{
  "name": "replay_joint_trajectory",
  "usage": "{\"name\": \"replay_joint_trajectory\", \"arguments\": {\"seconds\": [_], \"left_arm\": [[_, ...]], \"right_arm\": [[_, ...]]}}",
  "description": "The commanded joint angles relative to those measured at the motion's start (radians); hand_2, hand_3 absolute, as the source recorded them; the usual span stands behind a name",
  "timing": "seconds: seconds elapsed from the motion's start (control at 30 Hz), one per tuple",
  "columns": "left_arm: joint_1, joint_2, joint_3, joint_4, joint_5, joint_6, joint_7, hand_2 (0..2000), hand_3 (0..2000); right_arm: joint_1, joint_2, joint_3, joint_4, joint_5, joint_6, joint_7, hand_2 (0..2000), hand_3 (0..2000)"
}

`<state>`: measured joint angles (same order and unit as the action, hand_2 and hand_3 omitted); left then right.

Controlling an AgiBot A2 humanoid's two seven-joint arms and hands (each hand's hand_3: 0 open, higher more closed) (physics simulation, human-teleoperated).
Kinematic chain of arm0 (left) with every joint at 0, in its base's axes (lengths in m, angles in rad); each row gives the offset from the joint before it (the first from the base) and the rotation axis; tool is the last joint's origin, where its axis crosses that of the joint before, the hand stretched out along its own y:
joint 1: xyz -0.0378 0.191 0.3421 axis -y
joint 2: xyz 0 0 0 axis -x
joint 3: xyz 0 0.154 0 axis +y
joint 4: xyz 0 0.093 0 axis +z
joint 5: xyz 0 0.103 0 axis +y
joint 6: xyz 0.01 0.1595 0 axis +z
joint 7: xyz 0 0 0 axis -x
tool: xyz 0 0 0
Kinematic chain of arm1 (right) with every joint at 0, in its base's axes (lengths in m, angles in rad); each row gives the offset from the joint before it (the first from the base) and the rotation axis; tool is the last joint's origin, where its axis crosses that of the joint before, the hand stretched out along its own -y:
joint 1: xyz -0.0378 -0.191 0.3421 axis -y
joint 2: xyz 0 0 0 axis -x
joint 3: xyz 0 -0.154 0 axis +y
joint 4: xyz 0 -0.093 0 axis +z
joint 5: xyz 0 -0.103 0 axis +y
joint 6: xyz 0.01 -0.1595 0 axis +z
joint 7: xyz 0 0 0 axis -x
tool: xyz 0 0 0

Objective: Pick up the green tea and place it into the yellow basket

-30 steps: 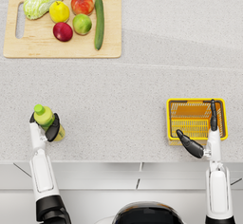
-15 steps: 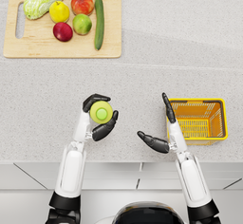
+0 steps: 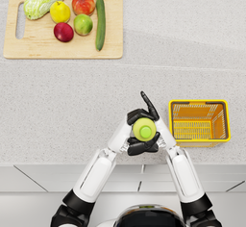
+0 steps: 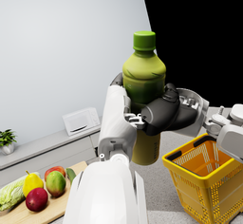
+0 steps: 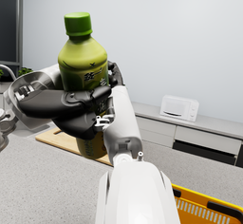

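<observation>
The green tea [image 3: 144,129] is a green bottle with a green cap, held upright above the counter's front edge, just left of the yellow basket [image 3: 198,102]. My left hand [image 3: 130,121] grips it from the left and my right hand [image 3: 154,125] wraps it from the right, one right finger sticking out toward the back. In the left wrist view the bottle [image 4: 144,83] stands up and to the left of the basket [image 4: 204,182], with dark fingers [image 4: 163,115] closed round its middle. The right wrist view shows the bottle [image 5: 83,61] clasped the same way, the basket rim [image 5: 209,209] below.
A wooden cutting board [image 3: 38,49] lies at the back left with a cabbage [image 3: 44,0], a pear, apples and a cucumber [image 3: 100,21] on it. The grey speckled counter [image 3: 182,43] runs between board and basket. The basket holds nothing.
My left hand has carried the bottle to the right, up beside the basket. The right hand has moved in from the basket side and closed round the bottle too.
</observation>
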<state>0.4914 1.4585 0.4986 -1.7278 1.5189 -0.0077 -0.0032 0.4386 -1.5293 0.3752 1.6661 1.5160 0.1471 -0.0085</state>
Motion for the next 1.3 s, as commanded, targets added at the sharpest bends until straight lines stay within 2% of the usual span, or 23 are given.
{"name": "replay_joint_trajectory", "arguments": {"seconds": [0.03, 0.07, 0.13, 0.17, 0.2, 0.27, 0.33, 0.4, 0.47, 0.53, 0.67, 0.73, 0.77, 0.83, 0.9, 1.0, 1.03, 1.07, 1.13, 1.17, 1.2, 1.23, 1.3], "left_arm": [[0.002, -0.005, 0.047, -0.010, 0.001, 0.001, -0.003, 2000, 2000], [0.002, -0.013, 0.050, -0.011, 0.000, -0.007, -0.007, 2000, 2000], [0.008, -0.019, 0.056, -0.012, -0.001, -0.021, -0.007, 2000, 2000], [0.004, -0.029, 0.061, -0.016, -0.002, -0.035, -0.006, 639, 1673], [-0.004, -0.041, 0.058, -0.036, -0.003, -0.009, -0.005, 0, 1347], [-0.009, -0.055, 0.051, -0.065, -0.002, 0.015, 0.000, 0, 693], [-0.042, -0.091, -0.012, -0.117, -0.002, 0.024, 0.003, 0, 40], [-0.082, -0.121, -0.165, -0.138, -0.003, 0.018, 0.003, 0, 0], [-0.120, -0.125, -0.329, -0.116, -0.004, 0.013, 0.003, 0, 0], [-0.117, -0.111, -0.479, -0.081, -0.004, 0.010, 0.003, 0, 0], [-0.125, -0.106, -0.599, -0.042, -0.005, 0.008, 0.003, 0, 0], [-0.134, -0.103, -0.640, -0.038, -0.005, 0.008, 0.003, 0, 0], [-0.145, -0.102, -0.654, -0.041, -0.005, 0.008, 0.003, 0, 0], [-0.152, -0.099, -0.673, -0.030, -0.005, 0.008, 0.003, 0, 0], [-0.154, -0.098, -0.683, -0.032, -0.006, 0.008, 0.003, 0, 0], [-0.160, -0.096, -0.667, -0.031, -0.006, 0.008, 0.003, 0, 0], [-0.147, -0.098, -0.680, -0.037, -0.006, 0.008, 0.003, 0, 0], [-0.143, -0.098, -0.673, -0.028, -0.006, 0.008, 0.003, 0, 0], [-0.131, -0.099, -0.656, -0.027, -0.006, 0.008, 0.003, 0, 0], [-0.115, -0.101, -0.638, -0.021, -0.006, 0.008, 0.003, 0, 0], [-0.091, -0.104, -0.626, -0.016, -0.006, 0.008, 0.003, 0, 0], [-0.052, -0.109, -0.617, -0.007, -0.006, 0.008, 0.003, 0, 0], [0.030, -0.138, -0.599, 0.008, -0.005, 0.008, 0.003, 0, 0]], "right_arm": [[0.046, -0.019, -0.003, 0.008, 0.003, 0.104, 0.001, 2000, 653], [0.047, -0.012, 0.011, 0.003, 0.003, 0.189, 0.002, 2000, 980], [0.053, -0.004, 0.019, 0.004, 0.001, 0.221, 0.000, 2000, 1633], [0.055, 0.002, 0.024, 0.004, 0.001, 0.238, 0.002, 2000, 1960], [0.057, 0.004, 0.022, 0.007, 0.000, 0.225, -0.002, 2000, 2000], [0.062, 0.002, 0.016, 0.006, -0.002, 0.195, -0.004, 2000, 2000], [0.056, 0.004, -0.027, 0.019, -0.003, 0.180, 0.000, 2000, 2000], [0.064, -0.005, -0.148, 0.040, -0.002, 0.139, 0.005, 2000, 2000], [0.082, -0.008, -0.268, 0.069, -0.002, 0.071, 0.007, 2000, 2000], [0.074, -0.001, -0.369, 0.094, -0.002, 0.033, 0.007, 2000, 2000], [0.033, 0.000, -0.492, 0.112, -0.002, 0.025, 0.011, 2000, 2000], [0.028, 0.002, -0.517, 0.105, -0.003, 0.076, 0.010, 2000, 2000], [0.025, 0.002, -0.524, 0.091, -0.003, 0.050, 0.005, 2000, 2000], [0.014, 0.002, -0.537, 0.059, -0.003, 0.050, -0.097, 2000, 2000], [0.008, 0.003, -0.545, 0.008, -0.003, 0.092, -0.216, 2000, 2000], [0.003, 0.005, -0.554, -0.065, -0.003, 0.076, -0.294, 2000, 2000], [0.004, 0.006, -0.552, -0.080, -0.002, 0.093, -0.309, 639, 1673], [-0.004, 0.005, -0.553, -0.078, -0.002, 0.103, -0.322, 0, 1347], [-0.008, 0.005, -0.535, -0.059, -0.003, 0.058, -0.331, 0, 693], [-0.004, 0.006, -0.519, -0.043, -0.003, 0.000, -0.235, 0, 367], [-0.002, 0.007, -0.505, -0.016, -0.003, -0.042, -0.166, 0, 40], [0.011, 0.012, -0.496, 0.028, -0.003, -0.072, -0.117, 0, 0], [0.059, 0.030, -0.496, 0.092, -0.003, -0.108, -0.056, 0, 0]]}}
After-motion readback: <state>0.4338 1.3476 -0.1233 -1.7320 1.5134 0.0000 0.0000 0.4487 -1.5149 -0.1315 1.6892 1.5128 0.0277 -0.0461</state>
